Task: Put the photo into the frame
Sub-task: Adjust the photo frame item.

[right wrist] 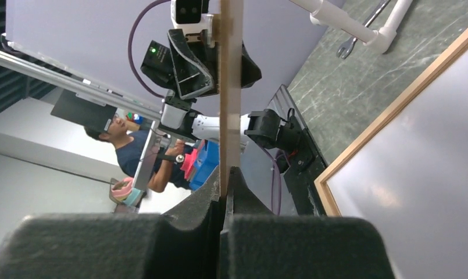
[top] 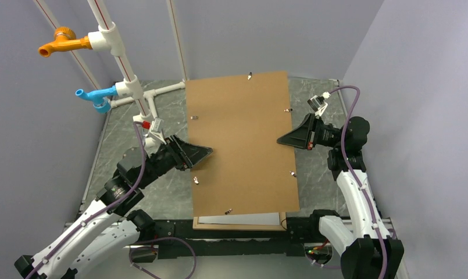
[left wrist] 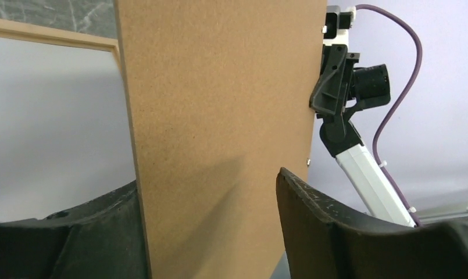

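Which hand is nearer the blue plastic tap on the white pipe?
Left. The left hand sits at the left edge of the flat brown board, on the blue plastic tap side; the right hand clamps the opposite edge.

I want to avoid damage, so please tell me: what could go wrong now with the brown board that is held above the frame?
1. The left fingers stand apart around the brown board, so only the right fingers pinch it, at one edge; it may tilt or slip down.
2. The board hangs over the frame; a fall could hit what lies inside it.
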`<action>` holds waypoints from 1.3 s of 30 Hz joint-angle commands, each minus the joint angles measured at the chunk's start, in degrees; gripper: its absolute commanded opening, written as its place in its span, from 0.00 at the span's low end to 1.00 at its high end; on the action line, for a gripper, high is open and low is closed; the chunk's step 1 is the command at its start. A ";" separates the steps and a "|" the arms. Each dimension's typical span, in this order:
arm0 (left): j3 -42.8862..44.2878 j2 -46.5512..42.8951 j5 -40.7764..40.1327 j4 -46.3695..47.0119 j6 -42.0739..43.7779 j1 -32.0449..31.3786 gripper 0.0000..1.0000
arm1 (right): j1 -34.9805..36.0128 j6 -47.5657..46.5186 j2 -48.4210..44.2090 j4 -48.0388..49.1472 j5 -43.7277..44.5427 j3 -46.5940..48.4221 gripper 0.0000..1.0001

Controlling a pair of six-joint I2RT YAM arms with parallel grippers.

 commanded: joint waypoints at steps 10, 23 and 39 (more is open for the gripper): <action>9.10 3.24 -8.10 -16.33 5.97 0.87 0.99 | -0.01 -19.21 -0.58 -18.72 2.45 7.70 0.00; 18.68 10.34 -10.42 -30.12 13.22 0.61 0.95 | 0.02 -30.57 0.81 -26.23 10.29 1.25 0.00; 21.79 28.42 -4.30 -21.44 17.92 0.62 0.93 | 0.06 -36.60 6.45 -36.47 13.83 -1.36 0.00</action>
